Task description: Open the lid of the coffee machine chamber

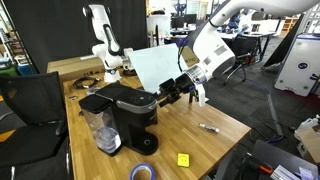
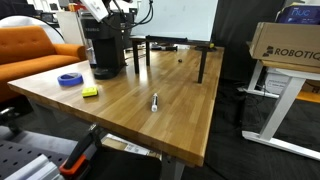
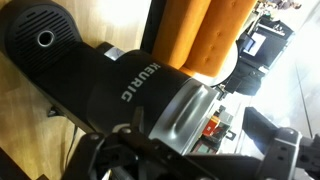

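Coffee machine chamber (image 1: 140, 108): seen in both exterior views as a black brew head on a black body, standing on the wooden table (image 1: 215, 140).
Lid (image 1: 133, 96): seen lying down on top of the chamber – not raised.
Gripper (image 1: 168, 95): held just beside the chamber at lid height; whether it touches the lid cannot be told.
Gripper state: in the wrist view, dark fingers (image 3: 108, 152) are seen spread apart at the bottom edge, with nothing clamped between them.
Shown by the wrist view: white lettering (image 3: 128, 80) on the glossy black front of the machine, and a silver band (image 3: 185, 105) next to it.
Shown by one exterior view alone: a second white arm beyond the white panel (image 1: 155, 65) behind the machine.
Shown by the opposite exterior view alone: a cardboard box (image 2: 290, 45) on a stand, well apart from the machine – what it holds is hidden.
Orange sofa (image 2: 30, 50): placed beside the machine, off the table; it is also caught in the wrist view.
Water tank (image 1: 100, 132): clear, fixed to the machine's side under a flat black cover (image 1: 94, 102); its fill cannot be told.
Blue tape roll (image 2: 69, 78): laid on the table near the machine.
Yellow block (image 2: 90, 91): laid just past the tape roll, a little farther from the machine.
Marker (image 2: 155, 101): laid farther out from the machine, alone.
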Motion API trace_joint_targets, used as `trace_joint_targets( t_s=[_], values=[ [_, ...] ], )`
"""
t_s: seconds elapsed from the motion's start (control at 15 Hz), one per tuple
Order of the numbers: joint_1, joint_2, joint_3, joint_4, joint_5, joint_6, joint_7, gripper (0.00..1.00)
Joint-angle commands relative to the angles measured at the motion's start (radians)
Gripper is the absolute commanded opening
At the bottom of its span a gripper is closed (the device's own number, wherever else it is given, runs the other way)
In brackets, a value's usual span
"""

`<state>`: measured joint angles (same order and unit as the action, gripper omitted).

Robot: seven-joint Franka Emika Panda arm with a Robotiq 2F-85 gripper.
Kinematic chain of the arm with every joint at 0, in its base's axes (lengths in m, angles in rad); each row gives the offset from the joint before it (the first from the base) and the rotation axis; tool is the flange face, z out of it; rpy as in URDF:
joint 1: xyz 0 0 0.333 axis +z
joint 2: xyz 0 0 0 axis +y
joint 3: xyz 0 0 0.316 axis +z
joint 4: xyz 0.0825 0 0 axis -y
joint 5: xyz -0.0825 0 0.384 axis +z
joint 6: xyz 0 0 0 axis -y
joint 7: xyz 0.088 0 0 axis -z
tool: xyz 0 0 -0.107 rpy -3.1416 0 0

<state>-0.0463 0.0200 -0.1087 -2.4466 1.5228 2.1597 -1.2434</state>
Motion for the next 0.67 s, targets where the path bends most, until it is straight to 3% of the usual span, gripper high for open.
trace_joint_targets(
  t_s=[0.0, 0.6],
  values=[
    [-0.015, -0.003, 0.008, 0.012, 0.016, -0.042, -0.037, 1.00],
    [-0.014, -0.007, 0.009, 0.016, 0.006, -0.072, -0.040, 1.00]
  ],
)
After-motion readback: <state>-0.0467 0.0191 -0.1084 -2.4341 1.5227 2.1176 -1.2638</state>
